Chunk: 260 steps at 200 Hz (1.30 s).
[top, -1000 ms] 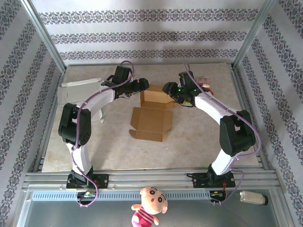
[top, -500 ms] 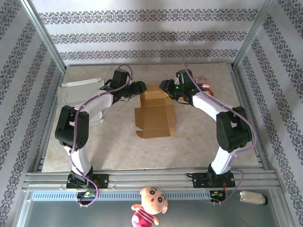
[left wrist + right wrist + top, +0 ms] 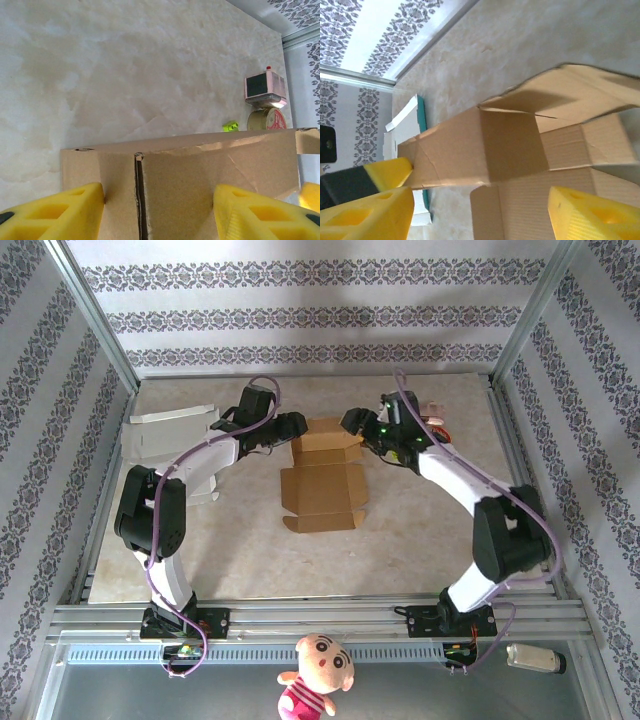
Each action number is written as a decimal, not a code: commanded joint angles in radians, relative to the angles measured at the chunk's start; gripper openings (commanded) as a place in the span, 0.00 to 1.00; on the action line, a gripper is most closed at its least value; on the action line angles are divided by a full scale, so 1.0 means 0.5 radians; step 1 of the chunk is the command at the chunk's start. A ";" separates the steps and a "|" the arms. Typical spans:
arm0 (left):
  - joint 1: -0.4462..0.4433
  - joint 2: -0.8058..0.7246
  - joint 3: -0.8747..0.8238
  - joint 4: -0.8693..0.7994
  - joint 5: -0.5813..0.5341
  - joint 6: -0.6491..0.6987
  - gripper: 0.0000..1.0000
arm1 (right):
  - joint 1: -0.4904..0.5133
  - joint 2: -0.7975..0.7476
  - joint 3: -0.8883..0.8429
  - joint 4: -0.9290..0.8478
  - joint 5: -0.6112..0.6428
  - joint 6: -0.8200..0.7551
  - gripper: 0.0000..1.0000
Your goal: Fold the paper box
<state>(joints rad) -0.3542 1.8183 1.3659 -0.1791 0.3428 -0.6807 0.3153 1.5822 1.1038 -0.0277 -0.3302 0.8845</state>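
Where left claw [image 3: 294, 430] faces right claw [image 3: 352, 426], paper box [image 3: 322, 490] sits between.

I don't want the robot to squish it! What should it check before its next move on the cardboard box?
1. Is the left gripper open at the cardboard box? Ok.
2. Is the right gripper open at the opposite side? Ok.
3. Are the far walls standing up? Ok.
4. Is the lid flap folded over? Not ok; it lies flat, toward the arms.
5. Is any wall firmly pinched? No.
6. Are the white flat cartons out of the way? Ok, off to the left.
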 commanded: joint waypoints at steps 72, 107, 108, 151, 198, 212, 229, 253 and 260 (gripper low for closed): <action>-0.018 0.016 0.107 -0.207 -0.035 0.058 0.60 | 0.041 0.086 -0.507 0.541 0.301 -0.158 0.65; -0.016 0.017 0.112 -0.212 -0.032 0.055 0.62 | 0.057 0.279 -0.466 0.735 0.492 -0.256 0.63; -0.017 0.017 0.112 -0.212 -0.031 0.055 0.62 | 0.058 0.285 -0.466 0.746 0.496 -0.256 0.63; -0.016 0.017 0.124 -0.222 -0.031 0.058 0.63 | 0.046 0.528 -0.435 1.018 0.517 -0.282 0.63; -0.017 0.026 0.134 -0.216 -0.018 0.056 0.63 | 0.046 0.661 -0.428 1.231 0.413 -0.240 0.44; -0.016 0.030 0.134 -0.213 -0.012 0.055 0.63 | 0.047 0.676 -0.428 1.297 0.367 -0.240 0.39; -0.017 0.032 0.135 -0.212 -0.008 0.055 0.63 | 0.052 0.682 -0.437 1.379 0.306 -0.244 0.36; -0.017 0.035 0.134 -0.203 -0.001 0.050 0.63 | 0.070 0.681 -0.441 1.475 0.199 -0.286 0.34; -0.017 0.037 0.133 -0.203 0.003 0.051 0.63 | 0.079 0.683 -0.441 1.485 0.184 -0.305 0.33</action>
<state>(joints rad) -0.3542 1.8210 1.3998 -0.2554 0.3370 -0.6731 0.3431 1.9083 0.8669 0.6189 -0.1738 0.7666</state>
